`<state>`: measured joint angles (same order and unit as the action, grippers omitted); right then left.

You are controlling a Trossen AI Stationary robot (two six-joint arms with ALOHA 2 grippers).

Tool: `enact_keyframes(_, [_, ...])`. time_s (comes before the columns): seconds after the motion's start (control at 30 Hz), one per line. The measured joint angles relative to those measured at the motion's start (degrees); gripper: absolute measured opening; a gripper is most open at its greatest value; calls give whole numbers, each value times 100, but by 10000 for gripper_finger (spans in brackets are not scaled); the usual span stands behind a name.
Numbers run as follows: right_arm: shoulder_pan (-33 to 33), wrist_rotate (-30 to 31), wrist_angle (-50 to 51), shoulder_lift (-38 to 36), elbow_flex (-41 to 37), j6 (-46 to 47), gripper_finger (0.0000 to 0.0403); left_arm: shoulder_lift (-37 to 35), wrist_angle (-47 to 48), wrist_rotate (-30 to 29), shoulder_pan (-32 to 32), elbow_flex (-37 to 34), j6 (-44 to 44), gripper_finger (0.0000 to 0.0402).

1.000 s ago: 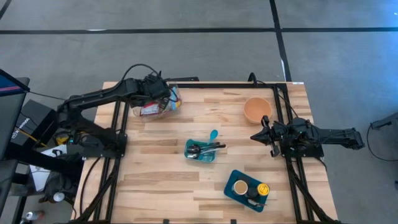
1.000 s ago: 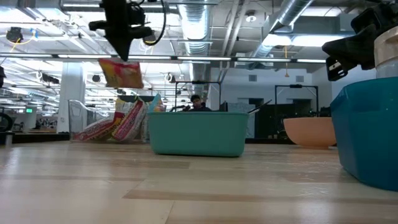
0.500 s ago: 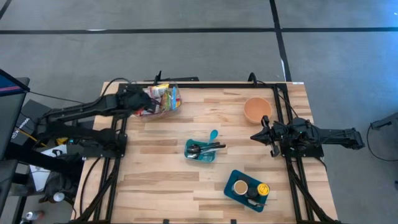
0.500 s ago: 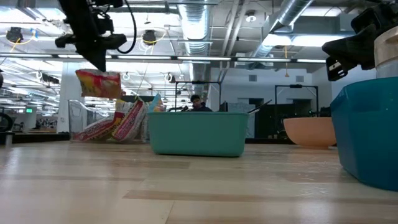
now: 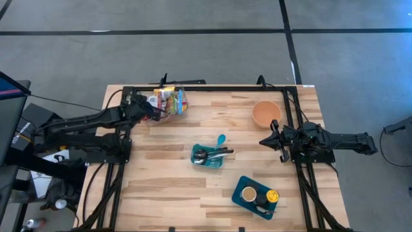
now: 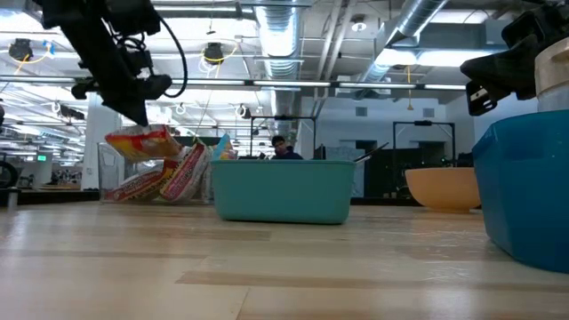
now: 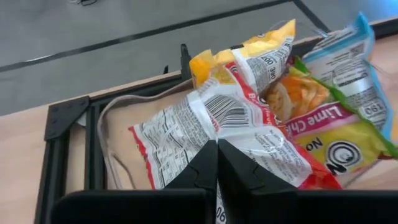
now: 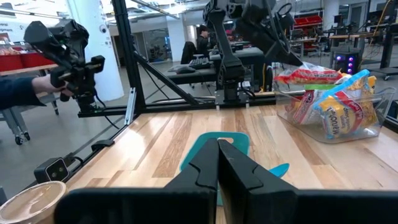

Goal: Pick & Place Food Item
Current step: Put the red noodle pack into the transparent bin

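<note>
The wooden counter (image 5: 167, 174) carries everything, and the two arms flank it. The left arm reaches along the far left corner, while the right arm waits folded at the right edge, near the orange bowl (image 5: 266, 113).

At that far left corner sits a clear bin (image 5: 174, 111) heaped with snack packets (image 5: 170, 100). The left gripper (image 5: 152, 111) hangs just beside the bin's left side, and it is clamped on a red and white snack bag (image 7: 217, 127): its own wrist camera shows the two dark fingers pressed together with the bag's crinkled film running out from between them. In the low view the bag (image 6: 140, 142) hangs clear of the counter, lying roughly level, with its long axis running out from the gripper toward the bin.

The relation that matters for placing is direction. The likely receiver is the clear bin, while a small teal tray (image 5: 208, 156) holding utensils at mid-counter and a darker teal tray (image 5: 255, 193) with cups nearer the front right both lie well apart from the bag, toward the counter's middle and front. The left arm already has the load, so it is the one to lower it into the bin, while the right arm sits nearer both trays.

The right gripper (image 5: 273, 141) is pressed together on nothing, pointing in toward the counter's middle.
</note>
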<state>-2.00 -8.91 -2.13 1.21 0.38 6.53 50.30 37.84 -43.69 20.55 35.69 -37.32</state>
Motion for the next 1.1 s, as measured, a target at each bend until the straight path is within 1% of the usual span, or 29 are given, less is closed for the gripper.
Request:
enact_keyframes(0.17, [-2,0,0,0,0,-1,0,5,-718,-3,218,-318,400,0])
enact_keyframes(0.3, [0,0,0,0,0,0,0,8,-1123,5,330,-513,439,0])
enact_keyframes(0.57, [-1,0,0,0,0,0,0,9,-1149,60,370,-830,392,0])
enact_keyframes(0.7, [-2,0,0,0,0,0,0,9,-1318,62,370,-1003,370,0])
enact_keyframes(0.97, [0,0,1,0,0,-1,0,9,-1536,63,370,-1024,368,2])
enact_keyframes(1.1, [-2,0,0,0,0,1,0,9,-1574,110,370,-1024,367,14])
